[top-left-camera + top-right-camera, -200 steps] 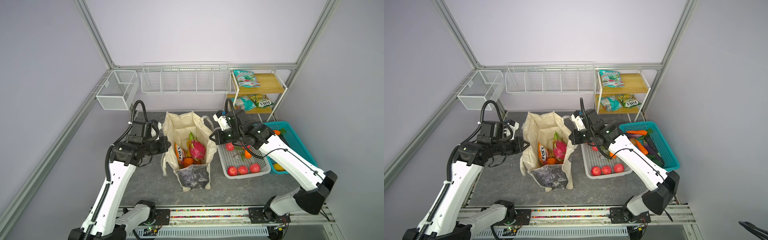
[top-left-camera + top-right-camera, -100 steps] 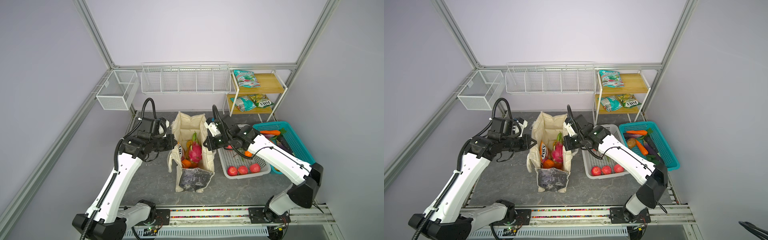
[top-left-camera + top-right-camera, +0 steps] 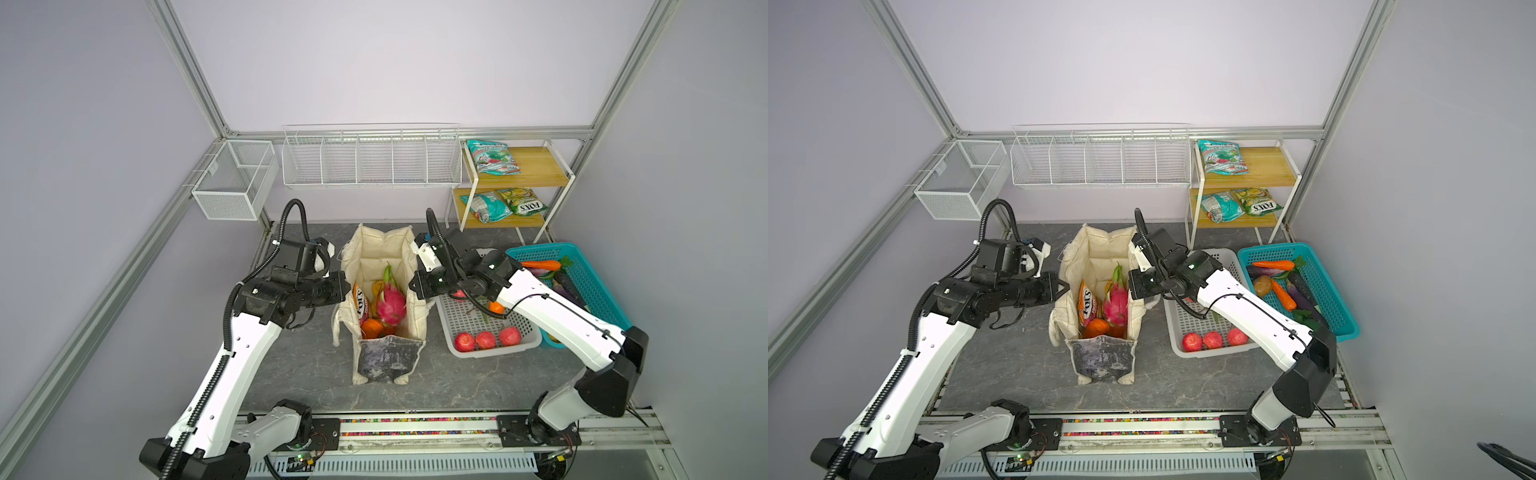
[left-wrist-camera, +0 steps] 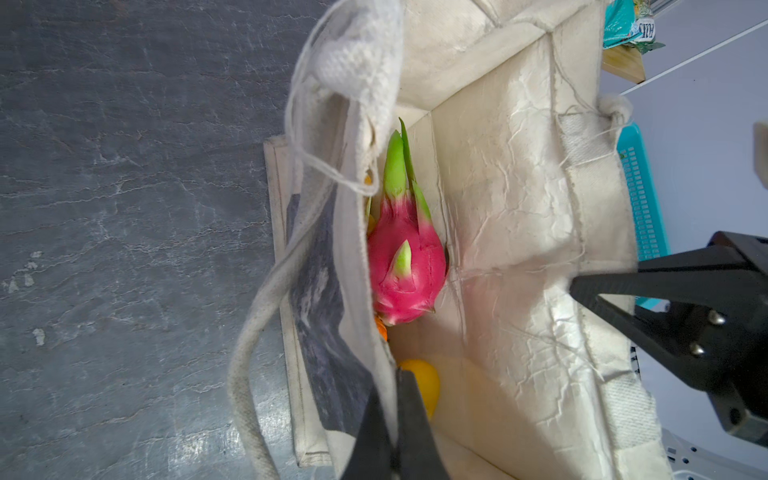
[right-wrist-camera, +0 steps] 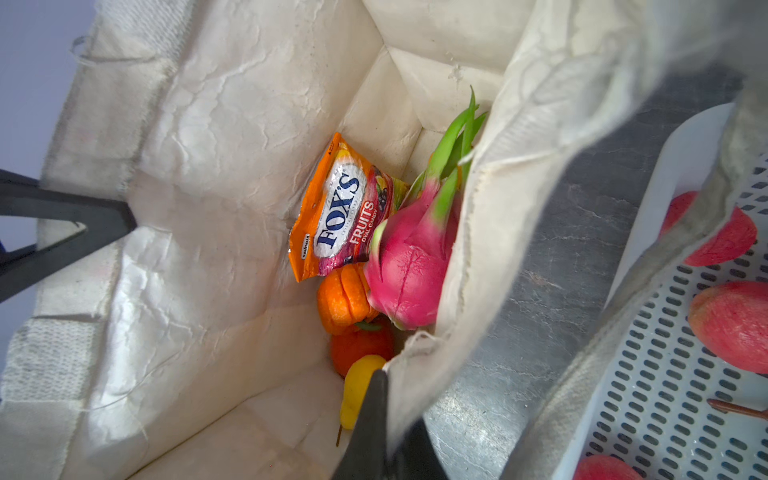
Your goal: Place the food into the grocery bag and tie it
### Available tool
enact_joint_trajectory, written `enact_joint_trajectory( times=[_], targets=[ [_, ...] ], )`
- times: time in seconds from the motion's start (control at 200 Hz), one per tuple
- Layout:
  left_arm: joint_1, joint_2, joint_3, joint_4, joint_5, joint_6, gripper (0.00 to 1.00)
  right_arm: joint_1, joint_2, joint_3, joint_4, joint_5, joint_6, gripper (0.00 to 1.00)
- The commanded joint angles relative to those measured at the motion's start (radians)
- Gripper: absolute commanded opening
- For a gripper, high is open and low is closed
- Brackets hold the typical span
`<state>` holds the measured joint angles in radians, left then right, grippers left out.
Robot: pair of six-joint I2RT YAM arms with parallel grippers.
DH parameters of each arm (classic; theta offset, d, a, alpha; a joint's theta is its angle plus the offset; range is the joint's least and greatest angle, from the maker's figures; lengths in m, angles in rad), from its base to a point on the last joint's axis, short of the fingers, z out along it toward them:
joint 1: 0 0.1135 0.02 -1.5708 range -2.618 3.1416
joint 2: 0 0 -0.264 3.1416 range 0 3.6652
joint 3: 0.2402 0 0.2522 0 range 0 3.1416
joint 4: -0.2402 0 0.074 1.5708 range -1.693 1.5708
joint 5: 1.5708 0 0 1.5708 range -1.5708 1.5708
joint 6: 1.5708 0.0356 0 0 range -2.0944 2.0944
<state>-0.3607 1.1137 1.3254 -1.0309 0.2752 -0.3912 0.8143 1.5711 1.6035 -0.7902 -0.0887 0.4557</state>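
The cream grocery bag [image 3: 376,249] [image 3: 1100,249] stands upright in the middle of the table, mouth open. My left gripper [image 3: 347,276] [image 4: 392,399] is shut on the bag's left rim. On the opposite rim my right gripper [image 3: 411,286] [image 5: 384,399] is shut on the cloth. Inside lie the food: the pink dragon fruit [image 3: 390,305] [image 4: 405,270] [image 5: 409,282], an orange snack packet [image 5: 340,216], a bumpy orange fruit [image 5: 340,303], an orange [image 5: 361,347] and a small yellow fruit [image 5: 357,388]. One loop handle [image 4: 245,374] hangs down outside.
A white perforated basket [image 3: 465,328] with red and orange fruits [image 3: 484,340] sits right of the bag, under my right arm. Beyond it is a teal basket [image 3: 590,282] of vegetables. A wooden shelf [image 3: 536,166] with packets and wire baskets [image 3: 370,158] line the back wall.
Both grippers have moved in toward each other with the bag's rims held. The bag's mouth has narrowed and its held rims have come down a little.
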Motion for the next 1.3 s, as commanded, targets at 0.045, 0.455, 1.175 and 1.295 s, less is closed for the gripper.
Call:
enact_joint_trajectory(
  times=[0.045, 0.455, 1.175, 1.295],
  targets=[
    [-0.002, -0.032, 0.007, -0.012, -0.049, 0.005, 0.0, 0.0, -0.03, 0.026, -0.006, 0.033, -0.024, 0.07],
    [-0.002, -0.037, 0.001, -0.047, -0.125, -0.007, 0.0, -0.01, -0.052, 0.042, -0.042, 0.078, -0.037, 0.08],
    [-0.002, -0.074, -0.032, -0.044, -0.092, 0.002, 0.48, -0.015, -0.033, -0.008, -0.047, 0.095, -0.046, 0.1],
    [-0.003, -0.078, -0.025, -0.059, -0.105, 0.008, 0.61, -0.017, -0.037, -0.013, -0.06, 0.114, -0.052, 0.11]
  ],
)
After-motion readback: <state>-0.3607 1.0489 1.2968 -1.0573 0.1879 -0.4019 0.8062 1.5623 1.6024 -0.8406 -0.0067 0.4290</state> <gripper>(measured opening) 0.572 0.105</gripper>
